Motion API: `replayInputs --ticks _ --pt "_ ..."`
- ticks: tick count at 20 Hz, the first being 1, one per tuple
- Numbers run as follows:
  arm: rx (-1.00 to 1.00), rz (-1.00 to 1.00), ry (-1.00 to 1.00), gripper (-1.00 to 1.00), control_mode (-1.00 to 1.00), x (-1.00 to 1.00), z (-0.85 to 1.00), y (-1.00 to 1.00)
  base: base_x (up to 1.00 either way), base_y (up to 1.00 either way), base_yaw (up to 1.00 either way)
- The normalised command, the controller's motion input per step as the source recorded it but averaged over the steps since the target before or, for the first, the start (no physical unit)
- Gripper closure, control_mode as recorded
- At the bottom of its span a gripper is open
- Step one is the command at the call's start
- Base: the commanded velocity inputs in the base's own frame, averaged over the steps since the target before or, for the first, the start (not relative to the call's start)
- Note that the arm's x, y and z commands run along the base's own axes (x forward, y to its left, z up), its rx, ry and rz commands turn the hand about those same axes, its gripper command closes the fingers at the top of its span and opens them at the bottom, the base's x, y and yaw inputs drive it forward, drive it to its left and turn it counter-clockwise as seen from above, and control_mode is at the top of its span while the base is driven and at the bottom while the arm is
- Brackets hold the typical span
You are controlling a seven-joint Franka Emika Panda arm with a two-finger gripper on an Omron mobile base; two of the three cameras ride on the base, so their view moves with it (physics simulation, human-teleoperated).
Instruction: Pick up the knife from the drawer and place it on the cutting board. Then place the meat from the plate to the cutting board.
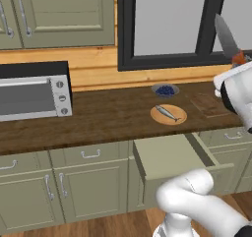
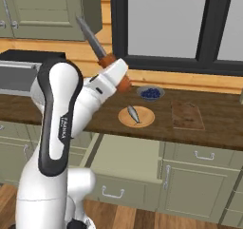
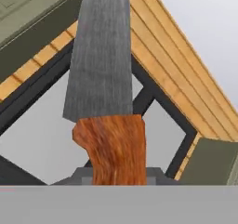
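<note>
My gripper [image 2: 115, 72] is shut on the orange-red handle of the knife [image 2: 91, 37] and holds it high above the counter, with the grey blade pointing up and away. In the hand view the knife [image 3: 101, 60] rises from between the finger tips [image 3: 78, 175]. In the left base view the knife [image 1: 225, 36] stands up at the right edge, above the dark cutting board [image 1: 209, 104]. The cutting board [image 2: 186, 115] is bare. The meat [image 2: 133, 114], a small silvery fish, lies on the round tan plate [image 2: 144, 121], left of the board. The drawer [image 1: 172, 155] stands pulled open below.
A grey bowl of blueberries [image 2: 151, 93] stands behind the plate. A toaster oven [image 1: 32, 91] sits on the counter at the left. The open drawer [image 2: 126, 159] juts out under the counter edge. A dark-framed window [image 1: 170, 24] backs the counter.
</note>
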Motion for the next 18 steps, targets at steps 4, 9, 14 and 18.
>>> replayInputs --ticks 4,9,14,18 --pt "-1.0 -0.12 -0.11 1.0 -1.0 -0.39 0.07 0.29 0.0 0.0 0.0" --pt "-1.0 -0.21 -0.09 1.0 -1.0 -0.19 0.0 0.31 0.0 0.0 0.0" --pt "-1.0 -0.29 -0.09 1.0 -1.0 -0.03 0.0 0.17 0.0 0.0 0.0" --pt "-1.0 -0.3 -0.03 1.0 -1.0 -0.01 0.0 0.05 0.0 0.0 0.0"
